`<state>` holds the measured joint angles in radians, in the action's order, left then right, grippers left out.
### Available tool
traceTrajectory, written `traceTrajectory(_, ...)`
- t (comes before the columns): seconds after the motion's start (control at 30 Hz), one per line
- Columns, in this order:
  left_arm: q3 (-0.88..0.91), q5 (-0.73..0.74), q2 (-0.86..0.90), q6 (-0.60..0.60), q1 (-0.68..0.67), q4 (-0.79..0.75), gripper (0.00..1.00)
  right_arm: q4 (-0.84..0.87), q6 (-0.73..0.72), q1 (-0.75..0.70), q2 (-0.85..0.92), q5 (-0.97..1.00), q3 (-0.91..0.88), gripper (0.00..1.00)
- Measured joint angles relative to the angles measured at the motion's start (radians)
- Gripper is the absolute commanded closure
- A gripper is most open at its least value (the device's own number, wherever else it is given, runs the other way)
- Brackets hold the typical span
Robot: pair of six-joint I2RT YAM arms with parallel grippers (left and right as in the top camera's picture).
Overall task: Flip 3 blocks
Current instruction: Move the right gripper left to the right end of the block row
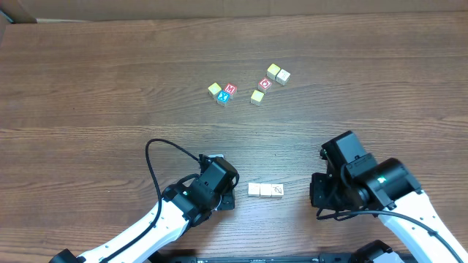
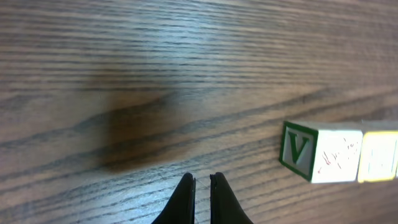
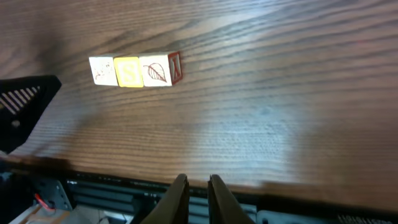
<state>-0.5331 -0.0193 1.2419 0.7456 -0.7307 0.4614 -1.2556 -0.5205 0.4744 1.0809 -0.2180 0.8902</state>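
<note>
Blocks [image 1: 265,190] sit in a tight row of three, touching side to side, on the table [image 1: 110,73] between the two hands. The left gripper [image 2: 202,183] hangs low over bare wood, fingers pressed together with nothing in them. The row lies just off to its right, and the nearest cube turns a green V toward it. The right gripper [image 3: 198,186] has its fingers drawn nearly together with only a thin slit between them, also holding nothing. The row lies ahead of it and to its left, clear of the fingertips, with a yellow cube in the middle. Well beyond both hands lie a red M block [image 1: 229,89] and a red O block [image 1: 265,83].
</note>
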Motion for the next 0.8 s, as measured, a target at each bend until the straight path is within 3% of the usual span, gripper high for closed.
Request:
traceTrajectory(0.3,0.001,0.008,0.0,-0.097,0.0,-0.013,0.96,0.248,-0.095,0.045,0.124,-0.049,-0.171,0.92)
traceTrajectory(0.8,0.001,0.034,0.0,-0.152,0.0,-0.043,0.96,0.482,-0.122,0.044,0.38,-0.034,-0.182,0.93)
